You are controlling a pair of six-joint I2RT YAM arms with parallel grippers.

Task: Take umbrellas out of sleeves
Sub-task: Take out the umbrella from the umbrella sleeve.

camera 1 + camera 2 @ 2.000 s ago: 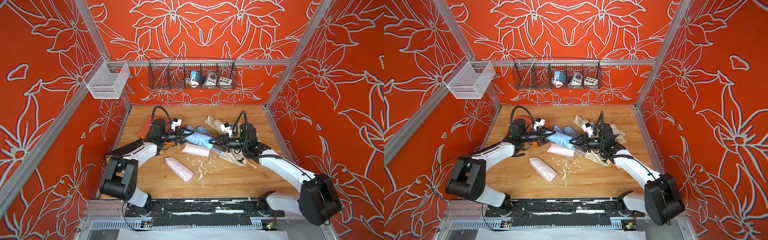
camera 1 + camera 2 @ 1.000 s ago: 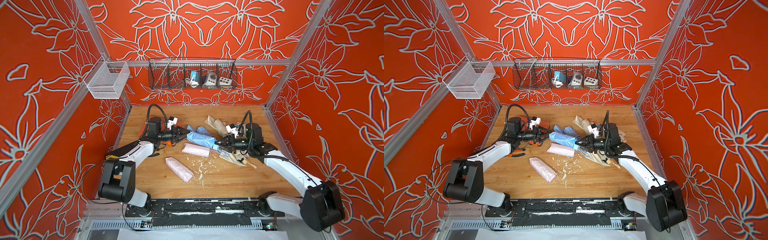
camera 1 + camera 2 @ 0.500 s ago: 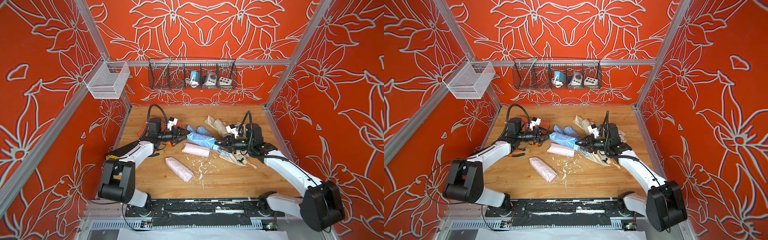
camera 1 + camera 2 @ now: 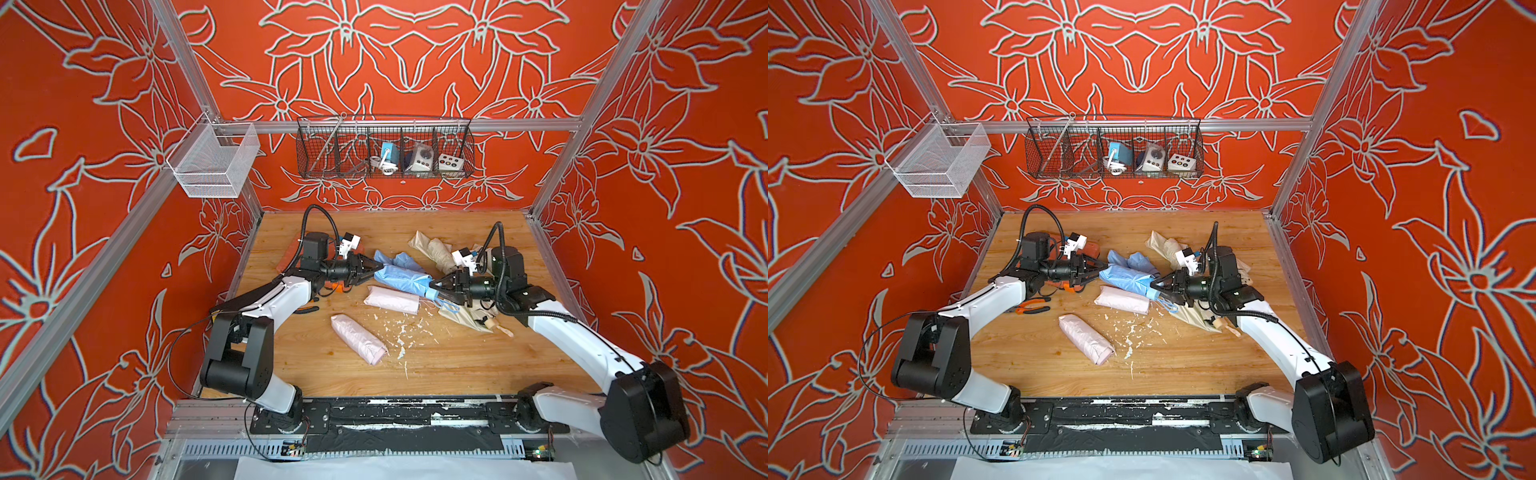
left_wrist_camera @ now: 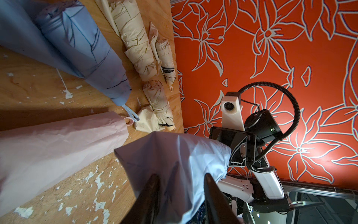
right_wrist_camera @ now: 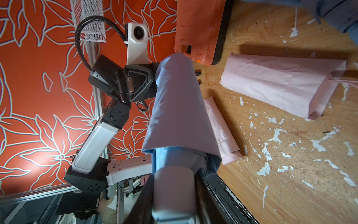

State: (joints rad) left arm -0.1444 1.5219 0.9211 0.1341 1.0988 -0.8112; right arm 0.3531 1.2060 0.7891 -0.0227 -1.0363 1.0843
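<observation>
A light blue umbrella in its light blue sleeve (image 4: 401, 278) hangs stretched between my two grippers above the table's middle. My left gripper (image 4: 371, 270) is closing on the sleeve's closed end; in the left wrist view the blue fabric (image 5: 174, 155) bunches between the dark fingers (image 5: 153, 194). My right gripper (image 4: 433, 286) is shut on the umbrella's pale stubby handle (image 6: 173, 186), with pleated blue canopy (image 6: 174, 157) showing at the sleeve's mouth. Two pink sleeved umbrellas (image 4: 392, 300) (image 4: 359, 338) lie on the wood below. Another blue one (image 4: 401, 261) lies behind.
Cream umbrellas (image 4: 432, 249) lie heaped at the back right, under and beside my right arm. An orange tool case (image 6: 199, 29) sits beneath my left wrist, and orange pliers (image 4: 1034, 308) lie by the left arm. White flakes (image 4: 401, 332) litter the board. A wire basket (image 4: 384, 147) hangs on the back wall.
My left gripper has stayed at the blue sleeve's end and is closing on the fabric. The right arm holds the handle as before, a little farther right than two seconds ago.
</observation>
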